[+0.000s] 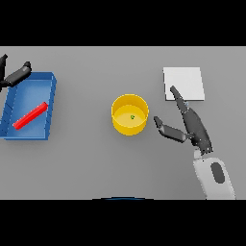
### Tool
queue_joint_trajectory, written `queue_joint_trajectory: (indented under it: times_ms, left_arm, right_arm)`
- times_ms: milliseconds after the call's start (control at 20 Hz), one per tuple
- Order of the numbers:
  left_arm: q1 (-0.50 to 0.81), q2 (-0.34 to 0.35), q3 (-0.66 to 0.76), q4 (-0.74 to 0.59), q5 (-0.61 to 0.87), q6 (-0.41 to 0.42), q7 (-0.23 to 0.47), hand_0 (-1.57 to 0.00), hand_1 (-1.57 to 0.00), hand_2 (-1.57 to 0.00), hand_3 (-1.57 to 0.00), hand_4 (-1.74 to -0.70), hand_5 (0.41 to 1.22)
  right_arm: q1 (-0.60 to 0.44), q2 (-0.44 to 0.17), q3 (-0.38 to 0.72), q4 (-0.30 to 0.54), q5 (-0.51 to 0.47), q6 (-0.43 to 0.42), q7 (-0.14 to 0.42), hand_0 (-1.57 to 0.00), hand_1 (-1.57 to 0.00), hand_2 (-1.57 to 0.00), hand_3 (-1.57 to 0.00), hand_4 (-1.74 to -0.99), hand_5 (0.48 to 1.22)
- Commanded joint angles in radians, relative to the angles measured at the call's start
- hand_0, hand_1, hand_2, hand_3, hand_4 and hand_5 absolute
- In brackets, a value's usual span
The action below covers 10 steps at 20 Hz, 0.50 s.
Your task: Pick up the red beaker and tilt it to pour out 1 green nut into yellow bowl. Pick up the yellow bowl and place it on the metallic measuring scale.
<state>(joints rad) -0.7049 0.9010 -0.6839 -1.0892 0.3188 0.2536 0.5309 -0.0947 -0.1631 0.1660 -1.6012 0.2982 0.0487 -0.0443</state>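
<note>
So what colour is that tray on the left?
Blue tray, seen in the head view.

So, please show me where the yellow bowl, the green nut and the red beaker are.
yellow bowl [120, 126]: head view, front outer wall.
green nut [132, 116]: head view, its middle, inside the bowl.
red beaker [30, 116]: head view, mid-length, lying in the blue tray.
</note>
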Motion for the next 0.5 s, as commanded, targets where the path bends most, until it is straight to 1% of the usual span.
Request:
queue_joint_trajectory:
  times_ms: [0, 50, 150, 200, 250, 300, 400, 450]
  left_arm:
    - [0.000, 0.012, 0.004, -0.008, 0.003, -0.002, -0.001, -0.01, -0.01, -0.01, -0.01, -0.72, 0.693]
    - [0.005, 0.014, 0.005, -0.017, 0.003, 0.009, -0.002, -0.01, -0.01, -0.01, 0.00, -0.73, 0.700]
    - [0.011, 0.005, 0.008, 0.001, 0.006, 0.012, -0.017, -0.01, -0.01, 0.00, 0.00, -0.74, 0.709]
    - [-0.005, -0.001, 0.005, 0.016, -0.001, 0.005, -0.011, 0.00, 0.00, 0.00, 0.00, -0.74, 0.709]
    - [0.009, 0.003, 0.004, 0.008, 0.002, 0.004, -0.026, 0.00, 0.00, 0.00, 0.00, -0.74, 0.709]
    - [0.014, 0.011, 0.011, -0.003, 0.010, 0.003, -0.033, 0.00, 0.00, 0.00, 0.00, -0.74, 0.709]
    - [0.017, 0.004, 0.010, -0.004, 0.015, 0.007, -0.025, 0.00, 0.00, 0.00, 0.00, -0.75, 0.711]
    - [0.018, 0.008, 0.007, -0.017, 0.011, 0.012, -0.024, 0.00, 0.00, 0.00, 0.00, -0.75, 0.712]
  right_arm:
    - [-0.039, -0.023, 0.015, 0.016, 0.001, 0.042, -0.013, -0.01, 0.00, 0.00, 0.00, -1.174, 0.680]
    - [-0.068, -0.042, 0.026, 0.033, 0.009, 0.069, -0.024, -0.01, 0.00, 0.00, 0.00, -1.202, 0.683]
    - [-0.140, -0.096, 0.074, 0.048, 0.068, 0.120, -0.030, 0.00, 0.00, 0.00, 0.00, -1.254, 0.666]
    - [-0.166, -0.111, 0.104, 0.057, 0.111, 0.133, -0.016, 0.00, 0.00, 0.00, 0.00, -1.260, 0.656]
    - [-0.183, -0.121, 0.122, 0.068, 0.136, 0.145, 0.002, 0.00, 0.00, 0.00, 0.00, -1.255, 0.648]
    - [-0.223, -0.154, 0.153, 0.083, 0.183, 0.167, 0.000, 0.00, 0.00, 0.00, 0.00, -1.243, 0.638]
    - [-0.281, -0.185, 0.212, 0.103, 0.255, 0.199, -0.015, 0.00, 0.00, 0.00, 0.00, -1.230, 0.620]
    - [-0.294, -0.194, 0.231, 0.116, 0.273, 0.210, -0.036, 0.00, 0.00, 0.00, 0.00, -1.227, 0.616]
